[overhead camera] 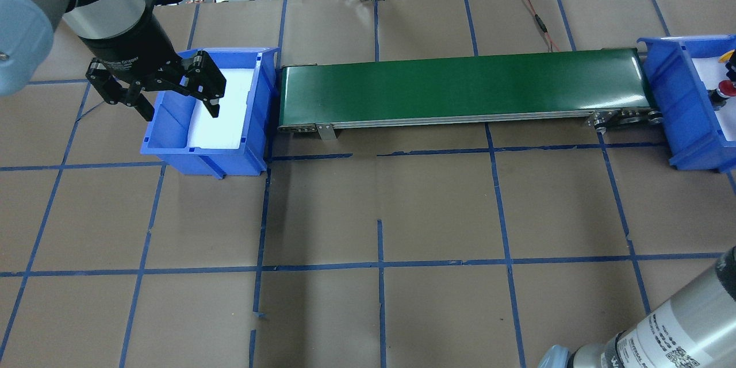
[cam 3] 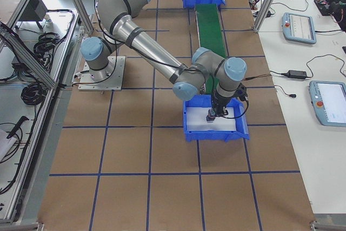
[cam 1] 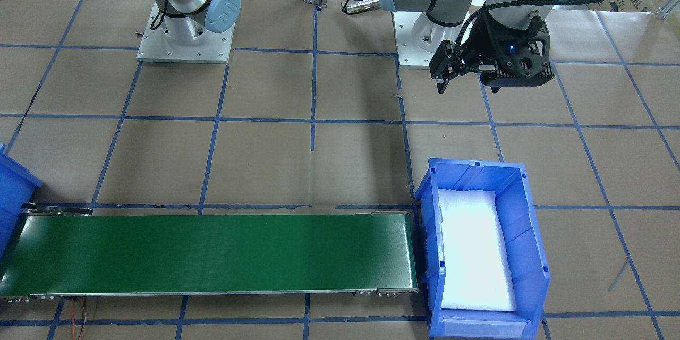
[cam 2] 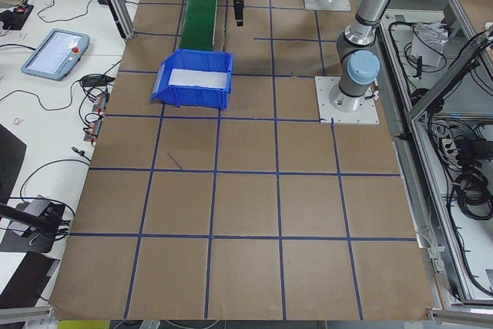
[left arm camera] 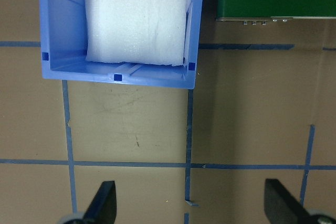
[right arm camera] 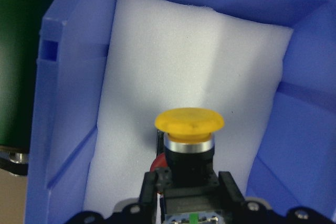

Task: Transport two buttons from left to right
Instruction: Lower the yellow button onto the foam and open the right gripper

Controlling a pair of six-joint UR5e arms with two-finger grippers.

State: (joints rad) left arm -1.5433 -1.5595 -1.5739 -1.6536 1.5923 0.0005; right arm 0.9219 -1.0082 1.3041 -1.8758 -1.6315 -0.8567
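Looking through the right wrist camera, I get the only clear sight of the buttons. The yellow button (right arm camera: 189, 129) stands between the right gripper's (right arm camera: 190, 181) fingers (right arm camera: 155, 178), cap pointing away from the lens. The fingers sit close against both sides of its black body, so I read them as closed on it. The red button (right arm camera: 156, 163) peeks out just behind and to one side, mostly hidden by the yellow one's body. Both are inside the right bin (right arm camera: 63, 103), over its white foam (right arm camera: 157, 51).

The overhead view gives me far less: that bin sits at the frame's edge past the end of the belt (overhead camera: 460, 86), with only a sliver of yellow and a red cap showing. The right side view shows the arm reaching down into the bin, but the buttons are too small to pick out there.

The left gripper (overhead camera: 181, 110) shows best from overhead, above the table beside the left bin (overhead camera: 172, 149). Its fingers are spread wide with nothing between them, and the left wrist camera agrees, showing bare paper between the two tips. The front view shows only foam in the left bin.
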